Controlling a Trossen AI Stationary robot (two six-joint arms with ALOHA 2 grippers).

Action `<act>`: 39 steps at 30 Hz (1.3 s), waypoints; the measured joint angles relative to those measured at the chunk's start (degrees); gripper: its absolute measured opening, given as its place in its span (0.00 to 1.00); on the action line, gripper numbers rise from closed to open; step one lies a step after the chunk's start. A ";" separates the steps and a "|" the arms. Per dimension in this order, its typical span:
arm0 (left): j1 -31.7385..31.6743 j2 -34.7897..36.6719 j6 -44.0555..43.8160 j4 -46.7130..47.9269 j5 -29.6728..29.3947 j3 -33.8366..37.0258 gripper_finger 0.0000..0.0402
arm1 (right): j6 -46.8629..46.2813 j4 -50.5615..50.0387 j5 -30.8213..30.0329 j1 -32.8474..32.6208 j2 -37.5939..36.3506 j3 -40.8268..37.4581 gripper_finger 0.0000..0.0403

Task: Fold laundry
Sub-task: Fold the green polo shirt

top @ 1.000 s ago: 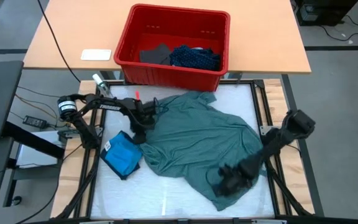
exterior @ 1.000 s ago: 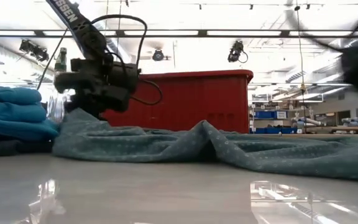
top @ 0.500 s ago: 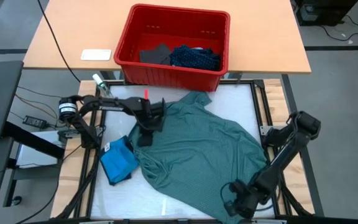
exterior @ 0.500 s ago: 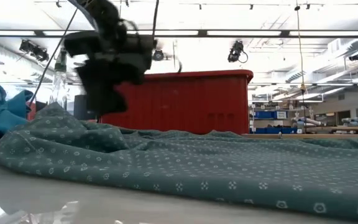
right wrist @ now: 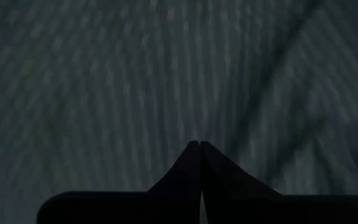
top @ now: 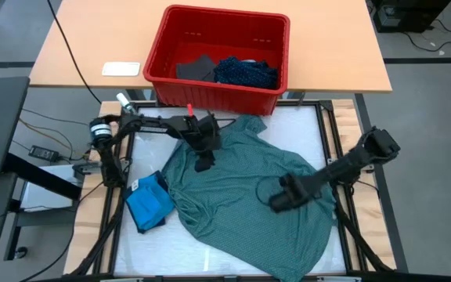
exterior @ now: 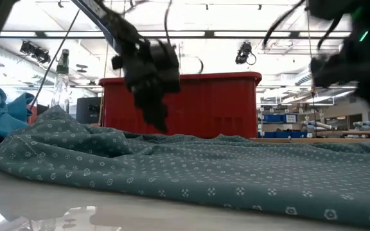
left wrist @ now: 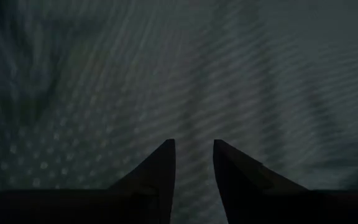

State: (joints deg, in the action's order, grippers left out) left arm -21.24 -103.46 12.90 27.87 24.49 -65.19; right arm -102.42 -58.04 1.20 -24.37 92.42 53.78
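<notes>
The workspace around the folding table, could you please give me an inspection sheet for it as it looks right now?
Surface: white table top, mostly covered by cloth.
Job's things: grey-green shirt spread out, rumpled; bright blue garment folded beside it; navy dotted piece and a dark piece in the red bin.
Clutter: white card on the wooden desk.
Grippers: left gripper over the shirt's upper edge, fingers slightly apart, holding nothing; right gripper over the shirt's middle, shut, empty.
Cables: black cable across the desk; more at the left arm's base.
Surroundings: grey floor, shelving behind.
</notes>
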 joint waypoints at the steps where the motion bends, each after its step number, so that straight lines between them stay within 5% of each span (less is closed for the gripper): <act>1: -0.52 -1.32 -0.36 0.16 -2.35 0.00 0.28 | 1.33 1.89 0.28 2.06 0.00 -1.64 0.02; 5: -4.77 -4.38 -4.62 1.07 -8.93 -0.11 0.28 | 8.24 6.43 1.00 10.54 0.00 -6.74 0.02; 9: -10.70 -4.86 -7.82 3.97 -8.61 -0.28 0.28 | 21.57 6.51 1.00 20.40 -0.02 -7.99 0.02; 17: -23.89 -2.45 -8.89 11.10 -10.85 0.07 0.20 | 49.95 18.93 -7.54 41.78 0.39 -3.98 0.02; 21: -28.50 -2.21 -9.13 12.03 -10.62 0.18 0.14 | 54.12 16.47 -6.47 46.97 0.19 -0.32 0.02; 28: -29.79 -1.92 -8.20 12.31 -3.26 0.15 0.10 | 54.45 2.75 -4.03 43.15 -2.60 4.22 0.02; 39: -21.57 -1.39 -1.51 15.90 -0.79 0.09 0.20 | 47.24 1.41 7.63 24.75 -2.43 -6.90 0.02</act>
State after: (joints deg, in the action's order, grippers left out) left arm -42.81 -104.86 11.40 43.78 23.70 -65.10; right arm -55.18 -56.63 8.83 0.38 89.99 46.89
